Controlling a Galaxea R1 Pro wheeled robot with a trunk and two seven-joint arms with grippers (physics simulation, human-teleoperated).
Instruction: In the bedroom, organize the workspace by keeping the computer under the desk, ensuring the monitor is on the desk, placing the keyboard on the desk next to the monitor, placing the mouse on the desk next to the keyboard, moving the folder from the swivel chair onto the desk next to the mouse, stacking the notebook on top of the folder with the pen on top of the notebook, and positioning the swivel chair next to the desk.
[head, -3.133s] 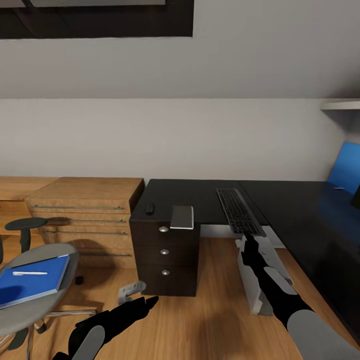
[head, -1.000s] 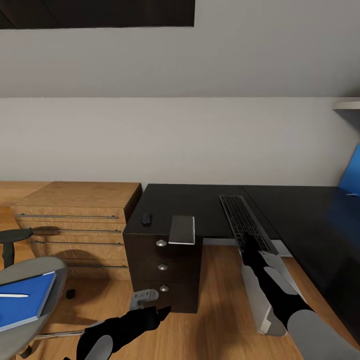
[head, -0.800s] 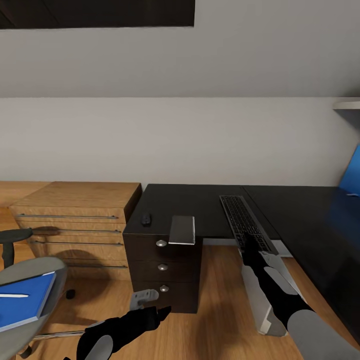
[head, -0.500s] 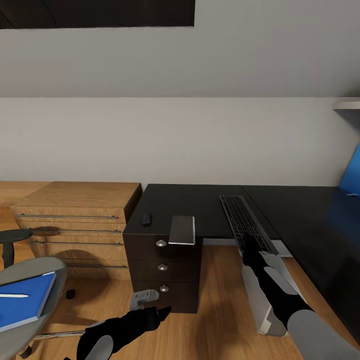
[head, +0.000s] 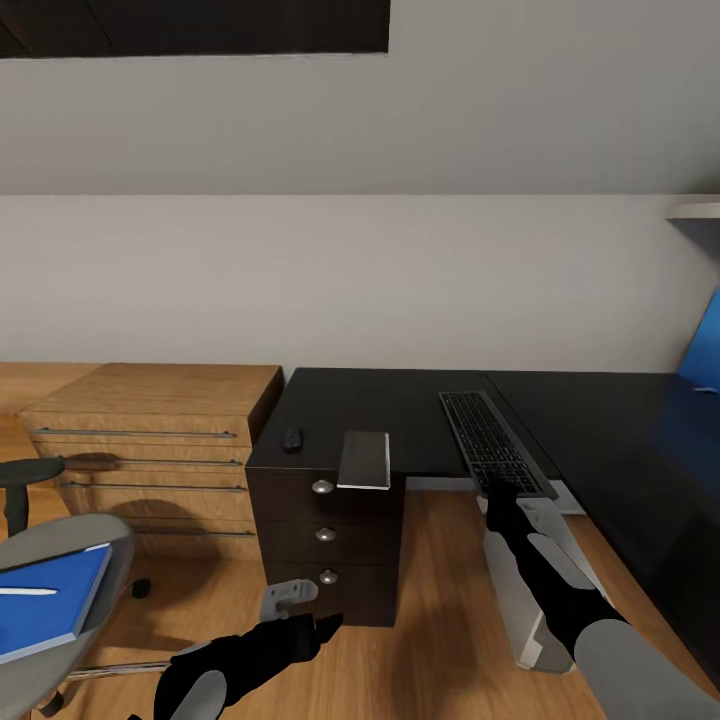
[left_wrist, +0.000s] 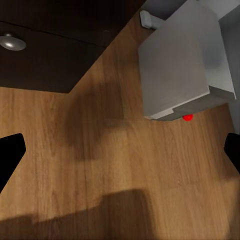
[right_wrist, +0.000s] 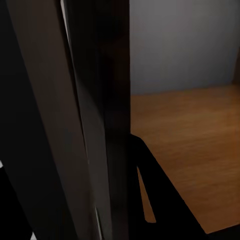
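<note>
I can't see my right tool (head: 497, 497) tips under the keyboard (head: 493, 442), and the frame edge crops the folder (head: 45, 603) and swivel chair (head: 60, 540).

Attic bedroom workspace: sloped grey wall (head: 400, 110), black desk (head: 400, 405), keyboard (head: 492, 442), swivel chair (head: 50, 590).

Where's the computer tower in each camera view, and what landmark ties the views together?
Head view: the computer stands low and right of centre, on the floor.
Left wrist view: the computer is the pale grey box on the floor.
Right wrist view: I can't make it out.
Shared landmark: the wood floor.
</note>
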